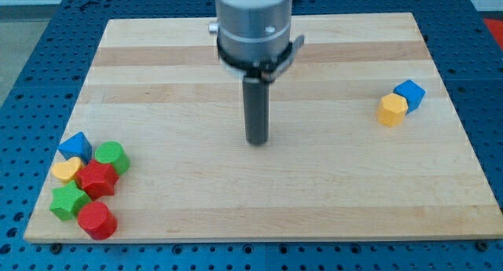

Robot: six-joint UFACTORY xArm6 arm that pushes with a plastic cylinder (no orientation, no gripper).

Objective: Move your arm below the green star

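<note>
The green star (pixel 68 200) lies near the board's bottom left corner, in a tight cluster of blocks. My tip (pixel 257 141) rests near the board's middle, far to the right of the star and above it in the view. Around the star sit a red star-like block (pixel 97 179), a red cylinder (pixel 97 220), a yellow heart (pixel 66 171), a blue triangle (pixel 75 146) and a green cylinder (pixel 111 156).
A yellow hexagonal block (pixel 391 110) and a blue cube (pixel 409 93) touch each other near the board's right edge. The wooden board (pixel 314 192) lies on a blue perforated table (pixel 23 82). The arm's grey body (pixel 253 23) hangs over the board's top middle.
</note>
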